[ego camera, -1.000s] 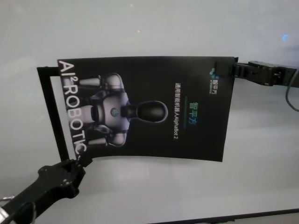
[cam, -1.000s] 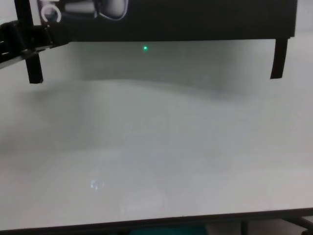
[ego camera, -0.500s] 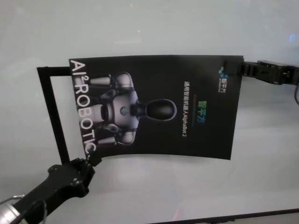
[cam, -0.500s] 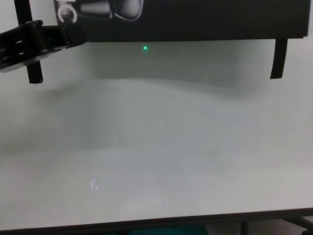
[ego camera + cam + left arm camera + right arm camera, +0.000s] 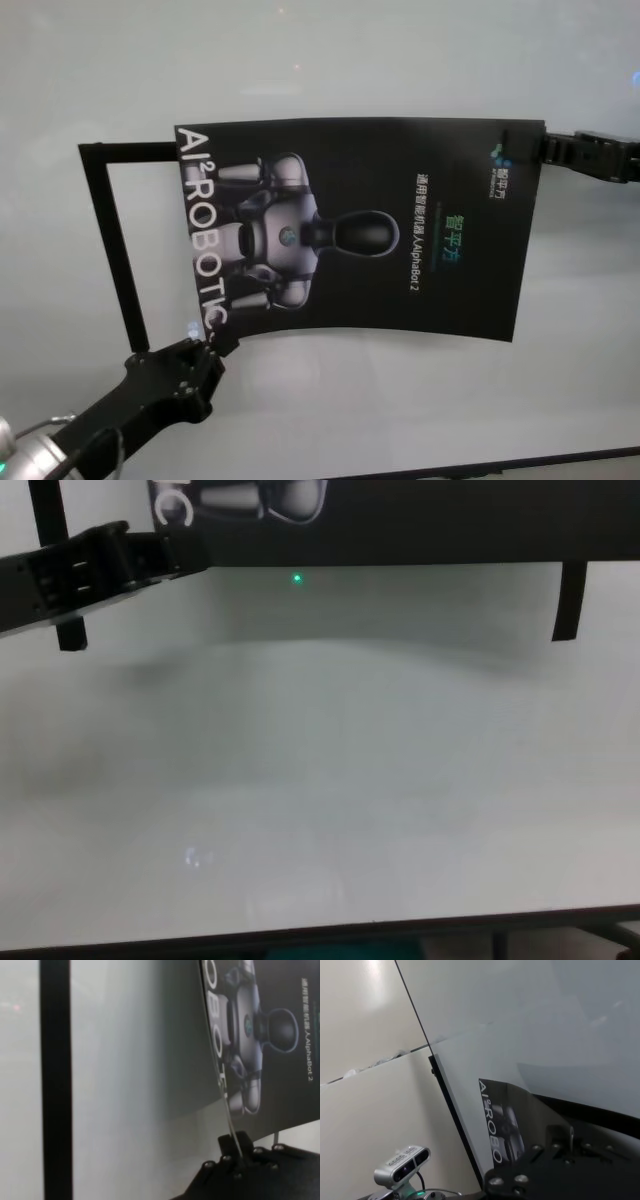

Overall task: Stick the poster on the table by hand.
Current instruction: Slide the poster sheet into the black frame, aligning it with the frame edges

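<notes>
The poster (image 5: 370, 235) reads as a thin, light, glossy sheet: it's floppy, bowing along its near edge between the two grips, so expect it to sag or buckle if you slacken tension, and the slick face will likely slip under a loose pinch. Your best hold is what you've got, diagonal corners, gripped on the margin and kept taut. Look-wise: black sheet, white "AI² ROBOTIC" lettering down its left end, a grey-white humanoid robot picture in the middle, smaller white and green text plus a small logo toward the right end. It hangs just above the table (image 5: 330, 400), over the right part of a black tape frame (image 5: 112, 235) marked on the top; a shadow under the near edge says it isn't flat down yet. Your left gripper (image 5: 205, 352) pinches the near-left corner; the left wrist view shows the sheet edge running down into the closed fingers (image 5: 227, 1142). Your right gripper (image 5: 548, 150) comes in from the right and clamps the far-right corner. In the chest view you see only the poster's near edge at the top, the left arm, and two tape strips of the frame on the white tabletop.
</notes>
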